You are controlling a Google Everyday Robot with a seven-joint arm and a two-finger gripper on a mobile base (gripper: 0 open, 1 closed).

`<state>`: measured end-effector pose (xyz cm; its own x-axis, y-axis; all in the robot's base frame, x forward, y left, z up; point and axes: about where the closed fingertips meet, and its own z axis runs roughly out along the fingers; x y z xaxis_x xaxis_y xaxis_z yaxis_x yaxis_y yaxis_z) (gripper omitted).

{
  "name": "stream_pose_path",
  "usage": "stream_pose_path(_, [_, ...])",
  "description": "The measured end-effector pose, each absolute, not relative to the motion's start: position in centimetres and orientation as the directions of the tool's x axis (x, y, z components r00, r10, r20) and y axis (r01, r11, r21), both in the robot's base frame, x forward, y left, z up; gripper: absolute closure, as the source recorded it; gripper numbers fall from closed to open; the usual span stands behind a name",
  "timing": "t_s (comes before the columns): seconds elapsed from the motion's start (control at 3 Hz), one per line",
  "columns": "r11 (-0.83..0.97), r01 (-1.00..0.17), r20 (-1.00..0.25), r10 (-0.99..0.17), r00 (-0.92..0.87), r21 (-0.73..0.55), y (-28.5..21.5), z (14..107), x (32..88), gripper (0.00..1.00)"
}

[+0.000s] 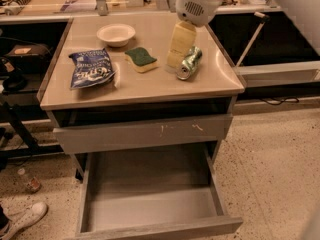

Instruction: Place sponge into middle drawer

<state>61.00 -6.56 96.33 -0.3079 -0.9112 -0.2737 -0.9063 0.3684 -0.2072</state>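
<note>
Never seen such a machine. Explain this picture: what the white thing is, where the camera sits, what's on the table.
The white shape at the top is a robot's arm; the cream part below is its gripper, raised above the tabletop beside a green can lying on its side. Whether it grips anything I cannot tell. The single camera looks down from the front; its mount is unknown. Also on top: the sponge, apart from the gripper, a white bowl and a blue snack bag. Below, the middle drawer stands pulled open.
</note>
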Motion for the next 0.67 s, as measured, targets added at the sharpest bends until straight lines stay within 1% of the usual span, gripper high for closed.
stream_pose_path(0.33, [0.397,-0.899,-0.263,-0.901,-0.344,-0.185,-4.4,95.9,65.2,0.0])
stream_pose_path(0.67, [0.4,-0.902,-0.28,-0.895,-0.346,-0.165,-0.9,94.7,69.7,0.0])
